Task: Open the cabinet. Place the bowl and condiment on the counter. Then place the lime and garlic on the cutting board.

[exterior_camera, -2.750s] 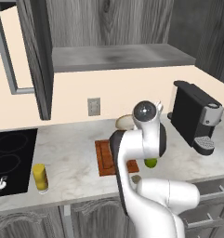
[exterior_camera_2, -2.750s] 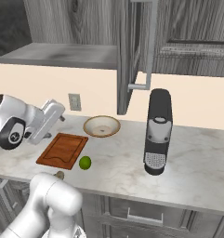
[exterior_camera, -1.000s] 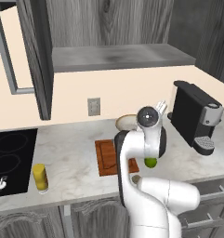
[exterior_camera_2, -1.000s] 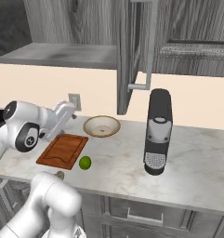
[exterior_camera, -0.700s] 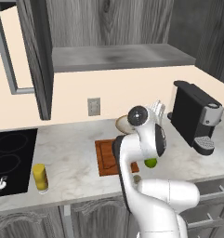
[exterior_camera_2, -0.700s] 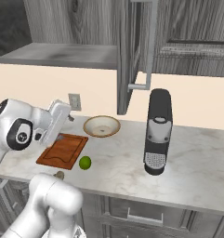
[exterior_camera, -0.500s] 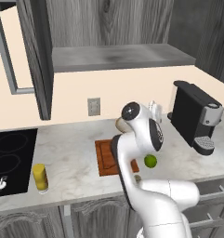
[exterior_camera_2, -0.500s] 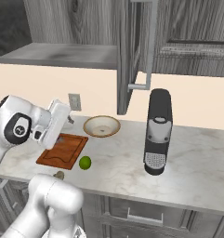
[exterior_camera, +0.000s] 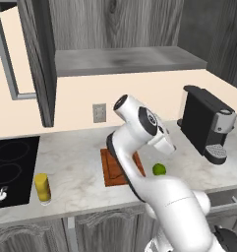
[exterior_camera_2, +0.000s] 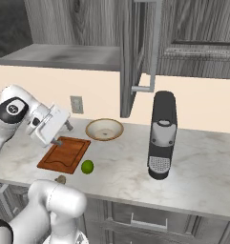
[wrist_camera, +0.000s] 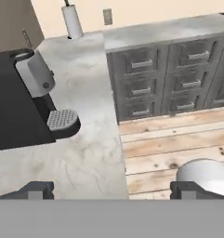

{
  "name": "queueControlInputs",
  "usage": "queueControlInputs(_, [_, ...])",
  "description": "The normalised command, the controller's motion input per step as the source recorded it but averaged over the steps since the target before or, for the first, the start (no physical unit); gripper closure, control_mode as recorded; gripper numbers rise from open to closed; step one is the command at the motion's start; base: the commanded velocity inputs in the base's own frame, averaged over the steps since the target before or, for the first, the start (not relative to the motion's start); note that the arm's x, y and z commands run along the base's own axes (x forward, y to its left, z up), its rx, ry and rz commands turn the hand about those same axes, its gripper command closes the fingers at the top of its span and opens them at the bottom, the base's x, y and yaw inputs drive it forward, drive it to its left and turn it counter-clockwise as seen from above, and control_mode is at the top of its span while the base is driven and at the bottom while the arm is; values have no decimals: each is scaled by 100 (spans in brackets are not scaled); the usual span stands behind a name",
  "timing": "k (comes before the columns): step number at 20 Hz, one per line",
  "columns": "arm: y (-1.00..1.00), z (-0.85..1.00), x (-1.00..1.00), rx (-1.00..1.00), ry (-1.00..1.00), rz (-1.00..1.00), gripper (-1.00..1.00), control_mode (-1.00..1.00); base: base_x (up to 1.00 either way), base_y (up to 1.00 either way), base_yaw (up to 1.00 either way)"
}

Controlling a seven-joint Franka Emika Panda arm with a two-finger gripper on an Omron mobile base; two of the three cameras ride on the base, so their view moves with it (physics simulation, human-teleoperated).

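Observation:
The cabinet (exterior_camera: 39,59) stands open, and its door (exterior_camera_2: 138,52) hangs out over the counter (exterior_camera_2: 121,167). On the worktop sit the cream bowl (exterior_camera_2: 104,129) near the wall and the yellow condiment (exterior_camera: 42,187) beside the cooktop. The lime (exterior_camera_2: 87,167) lies just right of the cutting board (exterior_camera_2: 65,154), and the garlic (exterior_camera_2: 61,179) rests at the counter's front edge. My gripper (exterior_camera_2: 62,133) hovers above the board's far right corner, open and empty. The hand view looks across the counter (wrist_camera: 85,135) between the fingertips (wrist_camera: 36,189). In the left base view the lime (exterior_camera: 159,170) shows below the hand (exterior_camera: 165,143).
A black coffee machine (exterior_camera_2: 162,136) stands on the right of the counter, also seen as the machine (wrist_camera: 34,83) from the hand. A black cooktop (exterior_camera: 12,167) lies at the left. Lower grey drawers (wrist_camera: 169,79) and wooden floor (wrist_camera: 178,148) lie beyond the counter's end.
The wrist has swung and turned, bringing the hand lower, towards the lime, which now shows uncovered in the left base view. The jaws stayed open.

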Motion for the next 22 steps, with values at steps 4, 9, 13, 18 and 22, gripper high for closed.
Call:
queueControlInputs(4, [-1,-49,0,-10,62,34,-100,-100,0,0,0])
queueControlInputs(9, [-12,-32,0,13,36,51,-100,-100,0,0,0])
queueControlInputs(13, [-3,0,0,33,28,48,-100,-100,0,0,0])
queueControlInputs(18, [-4,-8,1,30,23,44,-100,-100,0,0,0])
queueControlInputs(22, [0,-25,21,23,25,39,-100,-100,0,0,0])
